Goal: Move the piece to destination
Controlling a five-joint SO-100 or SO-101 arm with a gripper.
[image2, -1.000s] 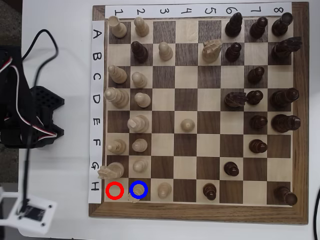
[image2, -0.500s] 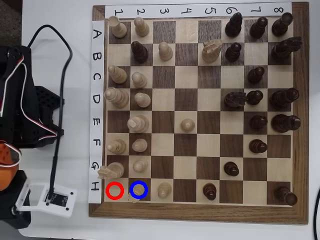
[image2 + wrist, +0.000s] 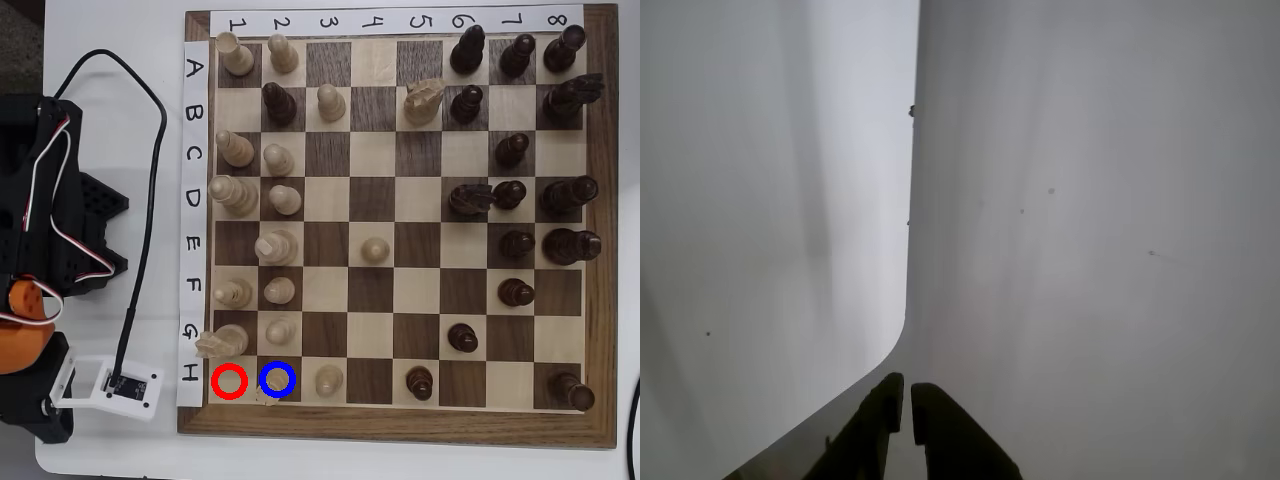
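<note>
Piece (image 3: 328, 378): pale rook, standing one square from the red-ringed destination (image 3: 277, 379), well apart from your pincer (image 3: 902, 425). The pincer is clenched on nothing, over bare white surface (image 3: 1090, 250) off the board. Nothing done yet: reach, grasp and placing remain.

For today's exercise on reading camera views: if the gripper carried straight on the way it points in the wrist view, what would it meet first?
Probably just the bare white table. The gripper, fingers nearly closed, points along it; no chess piece or board lies ahead in the wrist view, though depth is unclear.
</note>
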